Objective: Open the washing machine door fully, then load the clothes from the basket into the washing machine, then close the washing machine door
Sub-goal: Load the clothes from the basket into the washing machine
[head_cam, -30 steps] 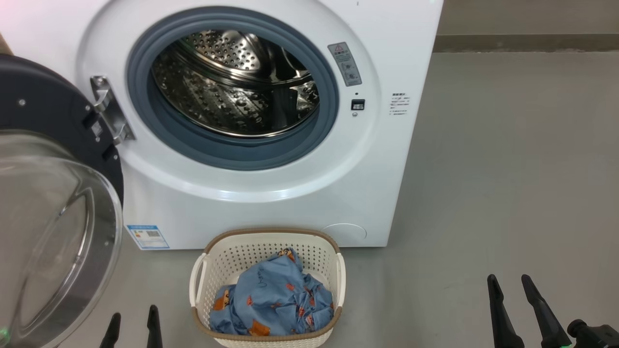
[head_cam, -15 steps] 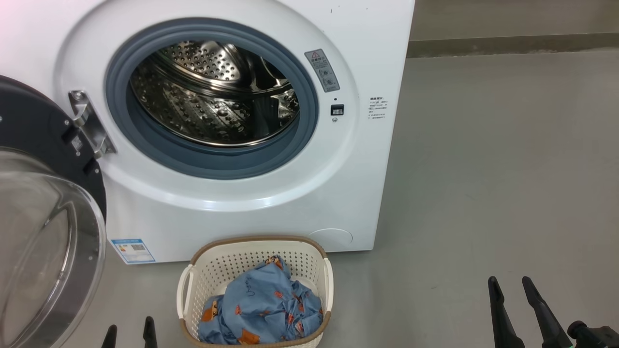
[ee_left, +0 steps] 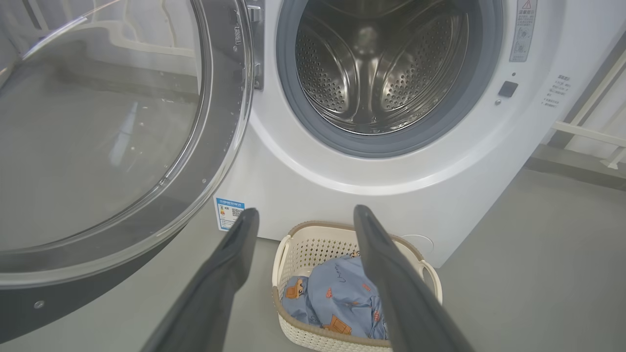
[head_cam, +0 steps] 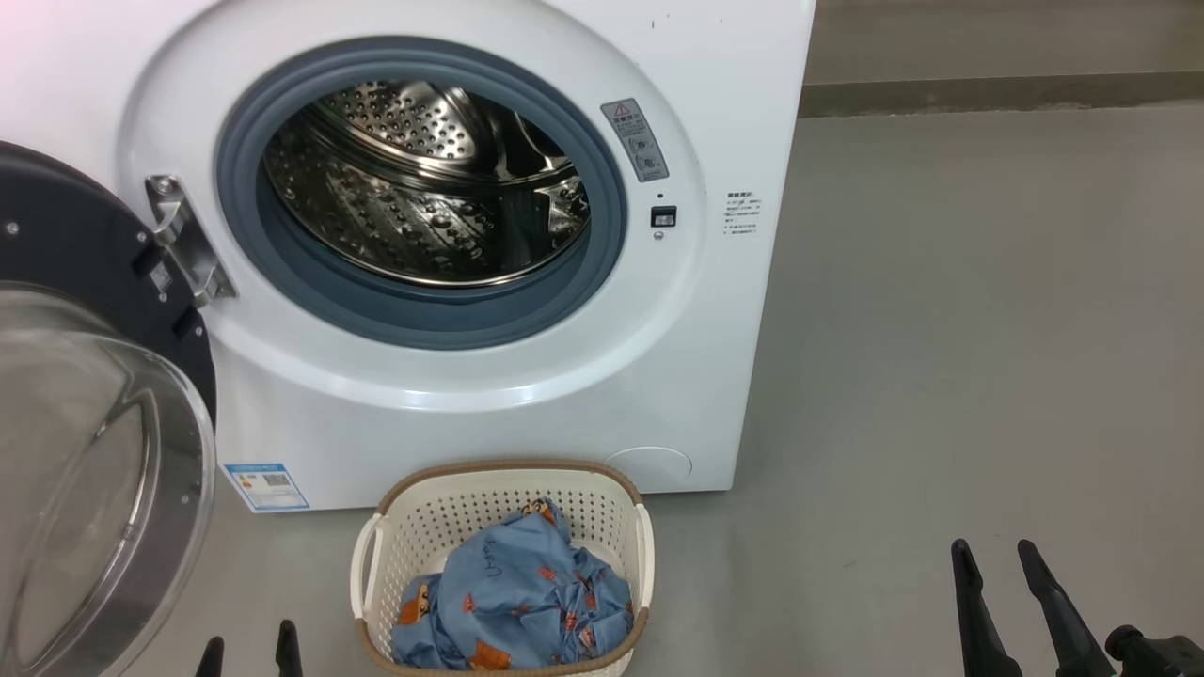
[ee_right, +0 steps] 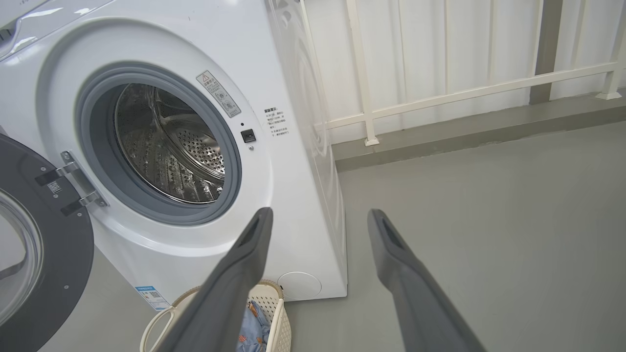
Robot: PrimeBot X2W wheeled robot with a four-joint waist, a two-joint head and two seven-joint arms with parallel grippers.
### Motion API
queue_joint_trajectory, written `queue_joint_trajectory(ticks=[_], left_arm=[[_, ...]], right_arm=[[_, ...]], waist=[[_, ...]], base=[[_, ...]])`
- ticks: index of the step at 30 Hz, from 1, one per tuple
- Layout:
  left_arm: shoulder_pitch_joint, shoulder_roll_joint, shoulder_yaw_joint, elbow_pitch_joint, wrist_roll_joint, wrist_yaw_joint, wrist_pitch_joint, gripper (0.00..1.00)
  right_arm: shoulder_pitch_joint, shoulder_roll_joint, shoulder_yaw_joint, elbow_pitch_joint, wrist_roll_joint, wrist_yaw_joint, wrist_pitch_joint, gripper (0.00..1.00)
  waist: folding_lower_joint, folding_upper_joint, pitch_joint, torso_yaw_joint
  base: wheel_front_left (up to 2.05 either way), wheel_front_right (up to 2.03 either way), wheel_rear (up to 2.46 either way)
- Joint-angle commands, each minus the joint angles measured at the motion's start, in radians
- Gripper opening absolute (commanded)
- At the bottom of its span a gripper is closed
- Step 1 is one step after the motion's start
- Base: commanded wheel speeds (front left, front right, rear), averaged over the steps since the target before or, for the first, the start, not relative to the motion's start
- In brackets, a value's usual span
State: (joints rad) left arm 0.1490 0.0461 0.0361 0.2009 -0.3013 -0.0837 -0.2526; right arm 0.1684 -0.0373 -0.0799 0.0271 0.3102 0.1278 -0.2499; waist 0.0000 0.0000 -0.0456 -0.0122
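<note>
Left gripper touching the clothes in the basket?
Apart. The head view shows grey floor between the open left gripper and the basket, where the clothes lie.

Laundry rm: washer point(head_cam: 715, 329) w/ basket point(head_cam: 423, 527) on grey floor point(head_cam: 988, 329).

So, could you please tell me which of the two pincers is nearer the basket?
The left pincer: its tips sit close beside the basket, while the right pincer is well off to the other side.

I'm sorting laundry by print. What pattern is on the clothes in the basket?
The clothes are light blue with small orange-brown cartoon figures, clearest in the head view.
</note>
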Motion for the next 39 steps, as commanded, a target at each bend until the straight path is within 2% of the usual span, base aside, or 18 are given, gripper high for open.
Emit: queue_joint_trajectory(ticks=[1, 14, 23, 29, 39], left_arm=[[-0.010, 0.004, 0.029, -0.022, 0.014, 0.005, -0.009, 1.00], [-0.002, 0.004, 0.029, -0.006, 0.023, 0.017, -0.009, 1.00], [-0.001, 0.004, 0.030, 0.001, 0.030, 0.024, -0.009, 1.00], [-0.004, 0.004, 0.020, -0.018, 0.074, 0.026, -0.009, 1.00], [0.003, 0.004, -0.003, -0.015, 0.061, 0.017, -0.009, 1.00]], right_arm=[[-0.017, -0.013, 0.021, -0.020, -0.008, 0.003, -0.012, 1.00], [-0.017, -0.013, 0.027, -0.013, -0.006, 0.003, -0.012, 1.00], [-0.018, -0.014, 0.030, -0.013, 0.000, 0.003, -0.012, 1.00], [-0.020, -0.014, 0.028, -0.015, 0.004, 0.003, -0.012, 1.00], [-0.020, -0.014, 0.022, -0.013, 0.011, 0.003, -0.012, 1.00]], waist=[[0.0000, 0.0000, -0.001, 0.005], [0.0000, 0.0000, -0.011, 0.016], [0.0000, 0.0000, -0.011, 0.019], [0.0000, 0.0000, -0.007, 0.020], [0.0000, 0.0000, 0.000, 0.026]], base=[[0.00, 0.00, 0.00], [0.10, -0.11, 0.00], [0.92, -1.43, 0.51], [1.35, -1.53, 0.19], [0.39, -0.39, 0.00]])
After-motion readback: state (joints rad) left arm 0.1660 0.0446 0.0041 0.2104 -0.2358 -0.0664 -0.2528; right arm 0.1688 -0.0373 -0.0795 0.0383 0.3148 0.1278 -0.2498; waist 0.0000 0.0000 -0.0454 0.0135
